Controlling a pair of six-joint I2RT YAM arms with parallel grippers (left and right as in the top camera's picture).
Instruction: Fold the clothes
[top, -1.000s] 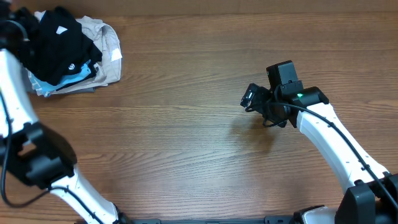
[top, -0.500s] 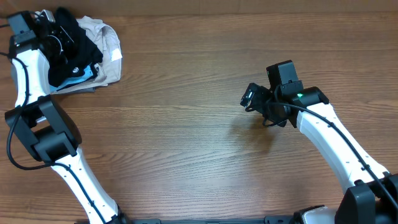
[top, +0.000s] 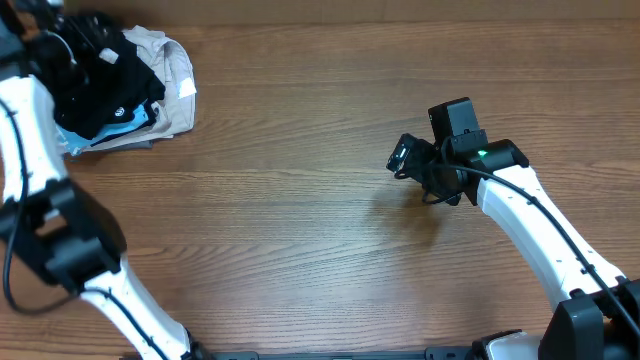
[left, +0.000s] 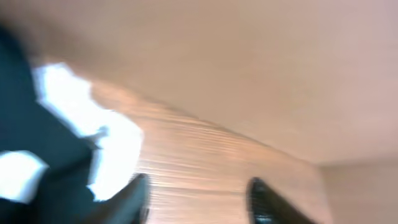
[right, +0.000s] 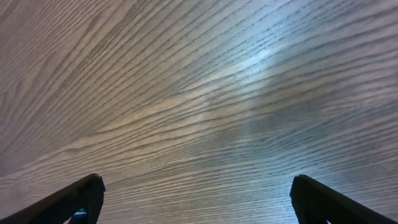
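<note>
Left wrist: black T-shirt (left: 15, 106) motion-blurred

Both arms are smooth white tubes joined by bulky black joints. On the right arm (top: 530, 225) a thin black cable (top: 556, 228) runs along the tube. A small green light (top: 482, 155) glows at its black wrist, beside a black, boxy camera (top: 453, 118). The left arm (top: 28, 120) has a black elbow block (top: 62, 250). The right pincer (right: 196, 178) has flat, black, tapered fingers (right: 69, 200).
</note>
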